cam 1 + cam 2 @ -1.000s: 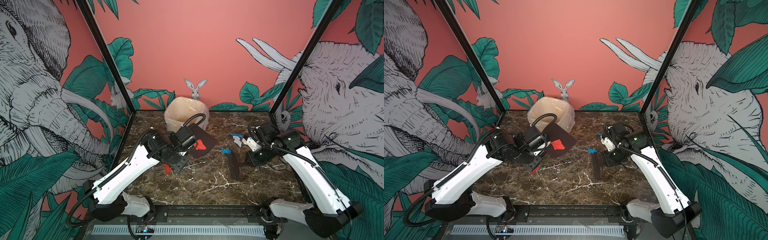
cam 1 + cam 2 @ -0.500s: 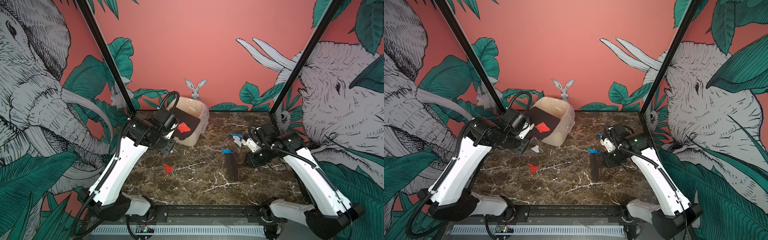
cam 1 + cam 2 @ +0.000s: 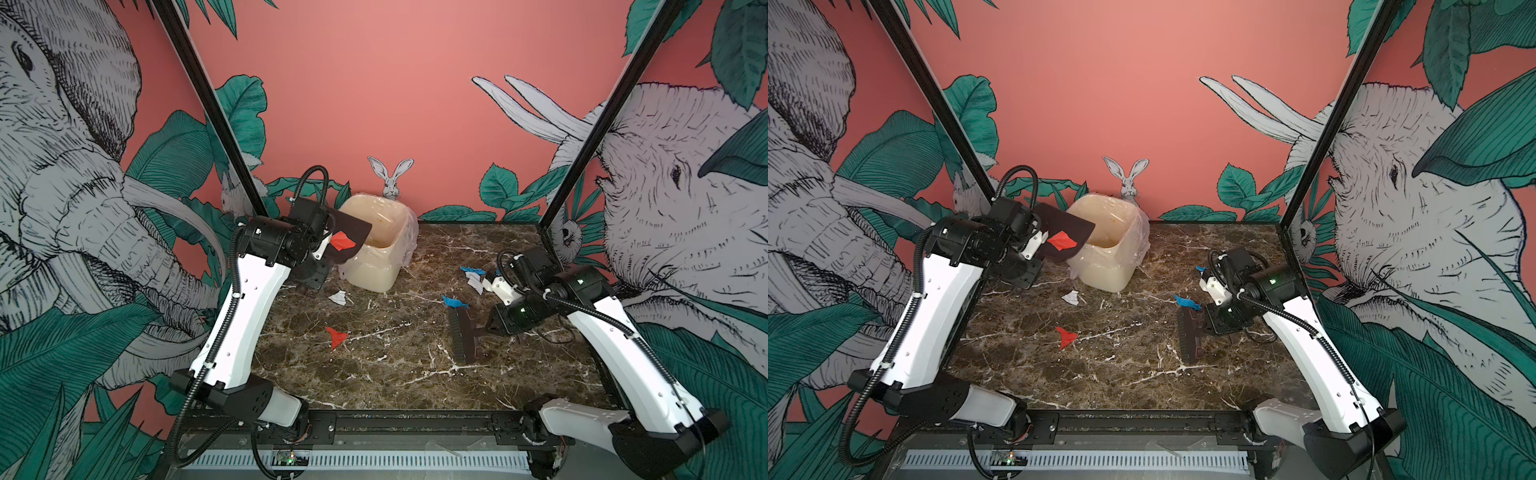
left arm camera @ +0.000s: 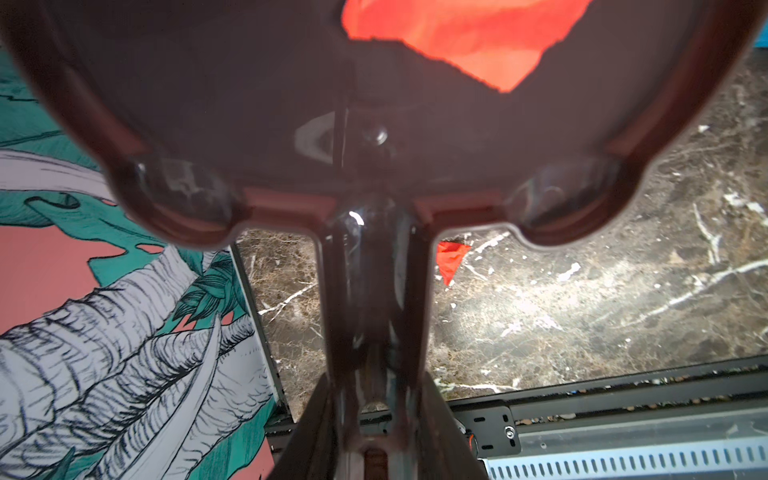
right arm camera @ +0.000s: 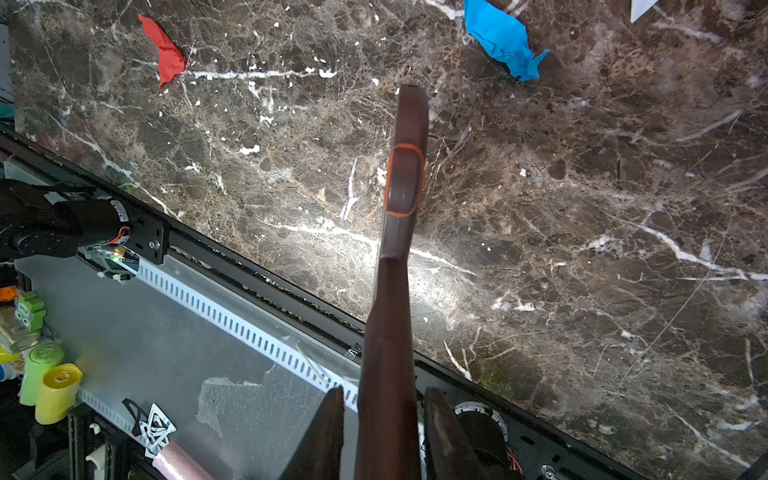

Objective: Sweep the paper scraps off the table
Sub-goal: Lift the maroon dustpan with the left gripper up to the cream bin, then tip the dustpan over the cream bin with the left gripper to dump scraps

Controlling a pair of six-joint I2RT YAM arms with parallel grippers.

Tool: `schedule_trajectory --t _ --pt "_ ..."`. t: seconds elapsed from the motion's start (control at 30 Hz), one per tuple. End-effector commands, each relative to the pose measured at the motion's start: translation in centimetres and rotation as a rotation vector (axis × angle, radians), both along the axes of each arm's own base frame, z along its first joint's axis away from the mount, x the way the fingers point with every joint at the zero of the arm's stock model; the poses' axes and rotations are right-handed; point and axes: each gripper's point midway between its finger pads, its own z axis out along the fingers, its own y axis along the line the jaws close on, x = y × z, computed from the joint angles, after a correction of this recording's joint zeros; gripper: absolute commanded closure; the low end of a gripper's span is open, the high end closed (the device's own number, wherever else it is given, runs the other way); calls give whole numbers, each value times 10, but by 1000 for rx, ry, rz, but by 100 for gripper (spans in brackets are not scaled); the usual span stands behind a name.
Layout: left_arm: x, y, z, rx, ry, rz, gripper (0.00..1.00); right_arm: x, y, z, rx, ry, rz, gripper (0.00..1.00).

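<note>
red scrap [image 4: 457,37] cut off at frame edge, dustpan [image 4: 249,91] hiding much table [image 4: 582,311]

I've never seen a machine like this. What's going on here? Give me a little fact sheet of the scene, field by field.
Left jaws: shut on the dustpan handle
Dustpan: held up off the table, its lip at the rim of the bin
On the dustpan: one red scrap
Right jaws: shut on the brush handle, head down at the table surface
Bin: cream, lined with clear plastic, at the back
Loose on the table: red piece, white piece, blue piece by the brush, blue and white cluster behind it
</note>
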Motion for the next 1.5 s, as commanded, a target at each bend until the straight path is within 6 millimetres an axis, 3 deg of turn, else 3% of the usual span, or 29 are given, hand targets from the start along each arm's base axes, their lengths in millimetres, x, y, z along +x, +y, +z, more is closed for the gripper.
schedule_trajectory --t 0.0,0.33,0.8,1.47 --pt "8 17 9 83 -10 9 100 1 4 5 27 -18 20 100" --pt "52 33 15 204 -61 47 100 -3 2 7 33 -16 24 100" --pt "88 24 27 235 -151 -32 100 -7 3 7 46 4 9 100" --pt "128 20 41 691 -239 -210 100 -6 7 15 62 29 -14 100"
